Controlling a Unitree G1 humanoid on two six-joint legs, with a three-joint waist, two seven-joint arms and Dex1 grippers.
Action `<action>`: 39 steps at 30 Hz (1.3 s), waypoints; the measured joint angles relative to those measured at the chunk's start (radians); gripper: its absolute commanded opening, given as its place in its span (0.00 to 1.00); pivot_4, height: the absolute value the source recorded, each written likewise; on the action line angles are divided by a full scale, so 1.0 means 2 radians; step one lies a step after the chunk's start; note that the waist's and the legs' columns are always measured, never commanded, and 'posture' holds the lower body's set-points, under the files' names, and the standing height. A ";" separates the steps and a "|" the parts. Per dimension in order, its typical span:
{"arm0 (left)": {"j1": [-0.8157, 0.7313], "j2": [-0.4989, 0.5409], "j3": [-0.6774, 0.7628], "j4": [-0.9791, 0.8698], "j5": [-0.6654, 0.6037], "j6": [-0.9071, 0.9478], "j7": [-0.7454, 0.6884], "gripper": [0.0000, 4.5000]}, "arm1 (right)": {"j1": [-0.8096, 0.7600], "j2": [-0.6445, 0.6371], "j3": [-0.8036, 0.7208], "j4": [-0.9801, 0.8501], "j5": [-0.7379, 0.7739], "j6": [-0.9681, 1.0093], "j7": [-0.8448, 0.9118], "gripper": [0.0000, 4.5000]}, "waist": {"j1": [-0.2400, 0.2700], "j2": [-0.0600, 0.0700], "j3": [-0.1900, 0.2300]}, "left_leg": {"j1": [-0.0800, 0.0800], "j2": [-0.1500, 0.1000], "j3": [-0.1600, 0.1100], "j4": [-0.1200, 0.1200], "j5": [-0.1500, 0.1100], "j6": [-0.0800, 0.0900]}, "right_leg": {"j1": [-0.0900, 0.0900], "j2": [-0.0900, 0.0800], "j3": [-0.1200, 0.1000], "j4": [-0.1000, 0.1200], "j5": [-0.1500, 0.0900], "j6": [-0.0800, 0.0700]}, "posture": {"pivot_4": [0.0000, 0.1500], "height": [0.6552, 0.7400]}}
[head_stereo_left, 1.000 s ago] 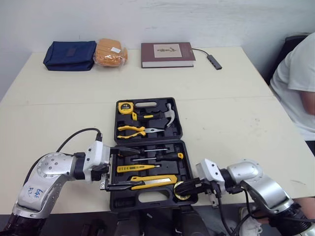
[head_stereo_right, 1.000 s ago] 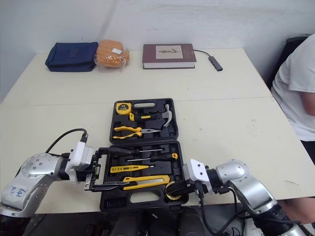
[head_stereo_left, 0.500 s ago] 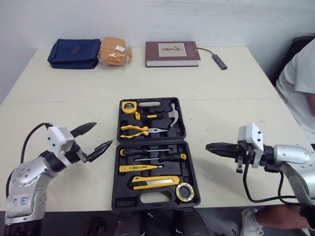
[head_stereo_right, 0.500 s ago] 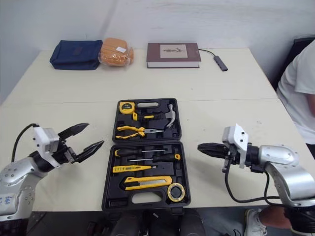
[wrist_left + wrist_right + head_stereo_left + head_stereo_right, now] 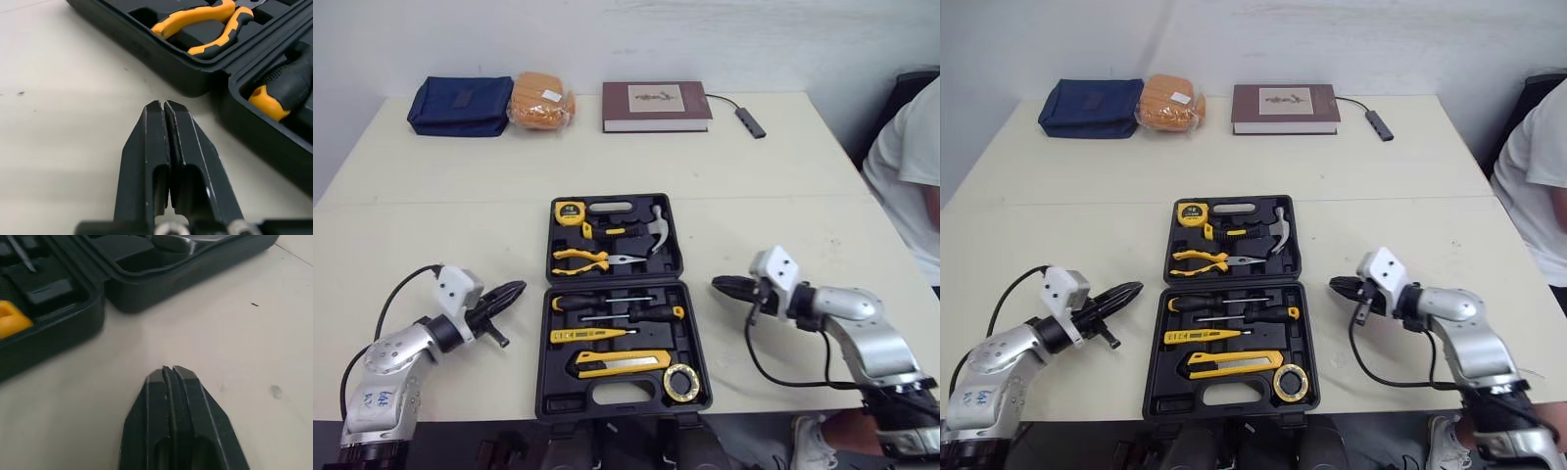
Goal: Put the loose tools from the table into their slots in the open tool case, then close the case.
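— Beside the open tool case (image 5: 617, 397), head camera: what do the grippers hold?
— Nothing. The left gripper (image 5: 514, 289) lies just left of the case with its fingers pressed together. The right gripper (image 5: 720, 284) sits just right of the case, closed the same way. Both point toward the case.
— And the tools?
— They're in the case. The tape measure (image 5: 569, 212), hammer (image 5: 652, 227) and pliers (image 5: 582, 259) sit in the far half. Two screwdrivers (image 5: 607, 302), a yellow tester (image 5: 587, 335), a utility knife (image 5: 619, 362) and a tape roll (image 5: 681, 381) sit in the near half.
— Behind the case?
— A navy pouch (image 5: 455, 106), an orange packet (image 5: 540, 101), a brown book (image 5: 656, 106) and a cable adapter (image 5: 751, 122) lie well beyond it. A person in a white shirt (image 5: 906, 186) is off to its right.
— Left wrist camera?
— The closed fingers (image 5: 183, 147) meet tip to tip over the bare table (image 5: 58, 122), near the case wall. The pliers and a black-and-yellow screwdriver handle (image 5: 283, 88) rest inside.
— Right wrist camera?
— Same there: the fingers (image 5: 190, 401) are together and empty, near the case wall, with the hammer's steel head just inside.
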 measured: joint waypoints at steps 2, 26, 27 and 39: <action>-0.010 -0.002 -0.009 0.001 -0.001 0.012 0.000 0.01 | -0.016 0.012 0.007 0.009 -0.003 0.000 -0.002 0.00 | 0.000 0.000 0.000 | 0.000 0.000 0.000 0.000 0.001 0.001 | 0.000 0.000 0.000 0.000 0.000 0.000 | 1.00 1.00; -0.067 -0.004 -0.054 0.039 0.018 0.058 -0.011 0.01 | -0.053 0.046 0.043 0.026 -0.029 0.015 0.015 0.00 | 0.000 0.000 0.000 | -0.006 0.000 0.000 0.002 0.003 0.001 | -0.006 0.000 0.000 0.004 0.000 0.000 | 1.00 1.00; -0.070 -0.004 -0.055 0.040 0.020 0.059 -0.010 0.01 | -0.056 0.047 0.043 0.030 -0.030 0.011 0.014 0.00 | 0.000 0.000 0.000 | -0.006 0.000 0.000 0.002 0.003 0.001 | -0.006 0.000 0.000 0.004 0.000 0.000 | 1.00 1.00; -0.120 -0.010 -0.071 0.083 0.046 0.067 -0.010 0.01 | -0.074 0.055 0.041 0.056 -0.042 0.007 0.008 0.00 | 0.001 0.000 0.000 | -0.005 -0.001 0.000 0.002 0.005 0.001 | -0.006 0.000 0.000 0.006 0.000 0.000 | 1.00 1.00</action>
